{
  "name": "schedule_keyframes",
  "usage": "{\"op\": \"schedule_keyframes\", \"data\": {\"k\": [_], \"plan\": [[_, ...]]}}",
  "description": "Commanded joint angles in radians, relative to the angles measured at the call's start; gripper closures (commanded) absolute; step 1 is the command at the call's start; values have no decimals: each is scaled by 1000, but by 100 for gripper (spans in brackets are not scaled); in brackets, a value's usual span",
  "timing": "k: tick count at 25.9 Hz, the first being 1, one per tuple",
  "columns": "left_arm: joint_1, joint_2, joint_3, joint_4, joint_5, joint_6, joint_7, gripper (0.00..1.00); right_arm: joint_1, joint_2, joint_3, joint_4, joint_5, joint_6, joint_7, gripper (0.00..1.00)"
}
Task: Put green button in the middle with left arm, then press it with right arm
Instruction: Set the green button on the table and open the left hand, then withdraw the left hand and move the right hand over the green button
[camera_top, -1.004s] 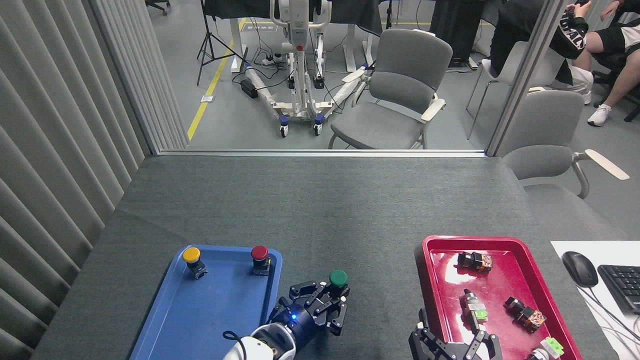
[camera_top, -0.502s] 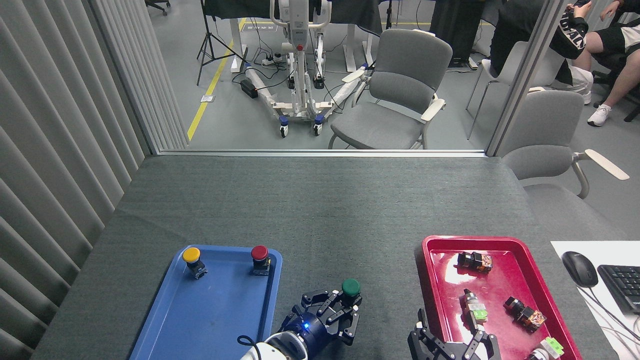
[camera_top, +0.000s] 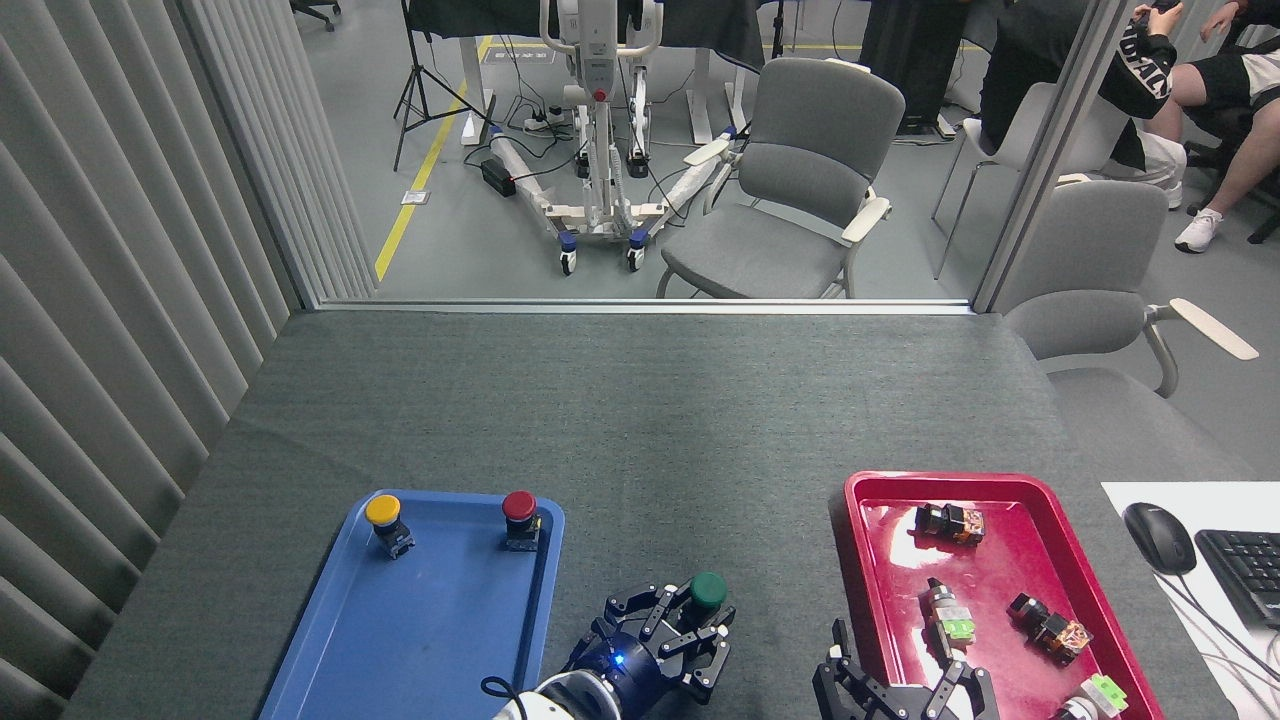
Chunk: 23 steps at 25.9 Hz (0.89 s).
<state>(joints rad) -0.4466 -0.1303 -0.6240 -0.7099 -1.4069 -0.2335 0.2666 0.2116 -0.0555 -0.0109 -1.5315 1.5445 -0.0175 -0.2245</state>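
The green button has a round dark-green cap and stands over the grey cloth between the two trays, low in the head view. My left gripper is letting go of the button's body, its black fingers opening around it below the cap. The middle of the table is bare grey cloth just beyond the button. At the bottom edge, my right gripper sits beside the red tray's near left corner with its fingers spread open and nothing between them.
A blue tray on the left holds a yellow button and a red button. A red tray on the right holds several small switch parts. A mouse and keyboard lie at the far right.
My left gripper has carried the green button rightward and toward me, away from the blue tray. The right gripper has barely moved.
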Motion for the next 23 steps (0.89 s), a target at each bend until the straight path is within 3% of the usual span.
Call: {"op": "schedule_keyframes", "data": {"k": [1,6,12,19,21,23], "plan": [[2,0,0,-13,2,3,-10,0,3,5,0,1,0,4,-9,1],[57,17,9,-138,2,25,-15,0,2,-4,0,4,0,4,-10,1],[163,92,87,-319,9,91,-17,0,-6,-3,2,-2,2,-1,-2,4],[356,153,273,-614,9,177,-21,0,-20,5,0,-18,-3,-95,73,72],[405,192,302,-752,9,217,-41,0,-18,3,3,-30,-1,-110,73,87],[427,218,339,-824,12,266,-67,0,-18,5,9,-41,-1,-116,73,95]]}}
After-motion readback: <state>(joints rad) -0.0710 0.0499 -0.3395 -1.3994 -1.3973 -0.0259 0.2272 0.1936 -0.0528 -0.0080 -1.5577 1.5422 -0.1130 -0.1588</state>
